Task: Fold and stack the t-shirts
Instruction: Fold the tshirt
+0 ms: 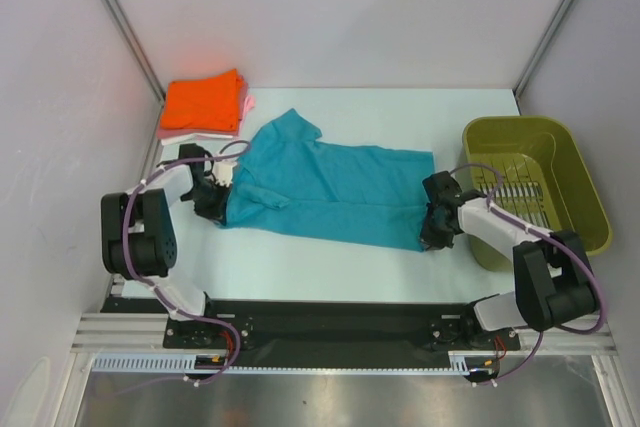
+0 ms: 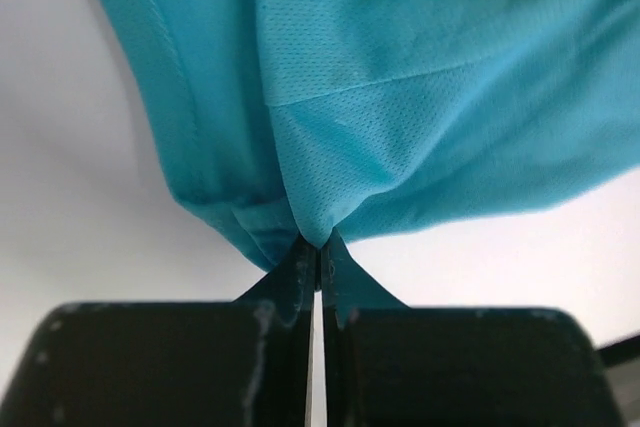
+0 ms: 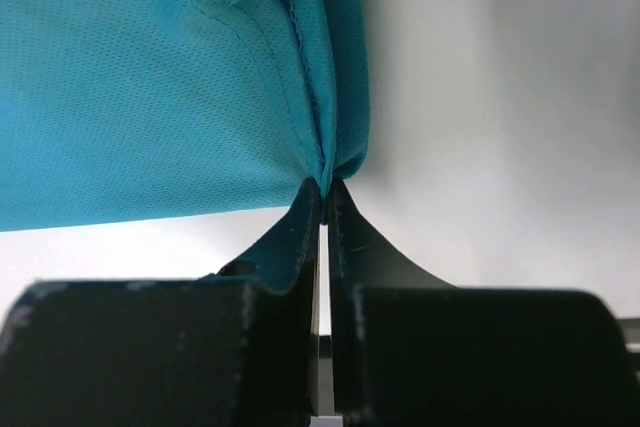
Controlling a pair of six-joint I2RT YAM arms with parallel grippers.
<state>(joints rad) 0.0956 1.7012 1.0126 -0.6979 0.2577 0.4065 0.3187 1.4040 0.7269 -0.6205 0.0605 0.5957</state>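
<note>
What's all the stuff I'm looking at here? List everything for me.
teal cloth t-shirt: one, teal, spread out flat mid-table, pinched at both ends
folded bright orange t-shirt: one, orange, top of the stack at the far left corner
folded pale pink t-shirt: one edge showing, pink, under the orange one
olive-green plastic basket: one, olive-green, right side of the table
white table: one, white, under everything
left gripper: one, black, shut on the shirt's left end
right gripper: one, black, shut on the shirt's right end
</note>
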